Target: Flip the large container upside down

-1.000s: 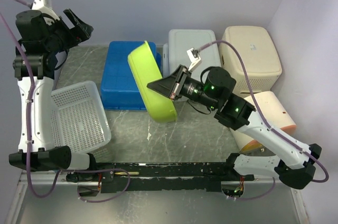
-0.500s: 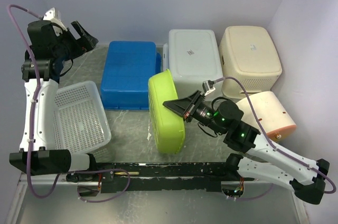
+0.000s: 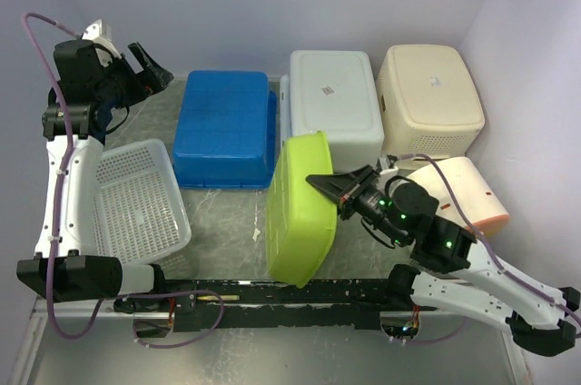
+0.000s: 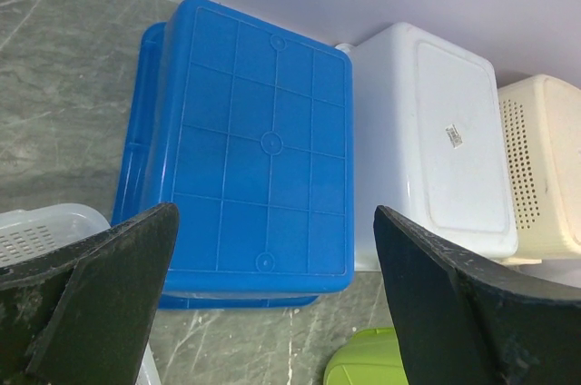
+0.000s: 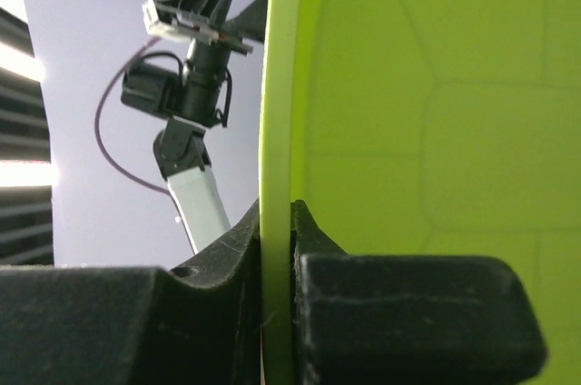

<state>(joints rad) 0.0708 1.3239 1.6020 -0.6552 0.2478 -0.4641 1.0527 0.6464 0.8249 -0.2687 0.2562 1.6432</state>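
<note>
The large lime-green container [image 3: 298,208] stands tilted on its long edge at the middle front of the table. My right gripper [image 3: 329,188] is shut on its rim from the right. In the right wrist view the rim is pinched between the two fingers of the gripper [image 5: 277,222], and the container's green wall [image 5: 436,131] fills the right side. My left gripper [image 3: 148,67] is raised at the far left, open and empty. In the left wrist view it [image 4: 272,222] hangs wide open above the table, with a corner of the green container [image 4: 363,365] below.
A blue container [image 3: 225,126] lies upside down at the back, with a white one [image 3: 332,105] and a cream basket [image 3: 428,96] to its right. A white mesh basket [image 3: 136,199] sits at the left. A cream and orange bin [image 3: 463,190] lies at the right.
My right arm has pulled the green container from over the blue one toward the near edge and to the right, tipping it further. My left gripper shifted slightly right.
</note>
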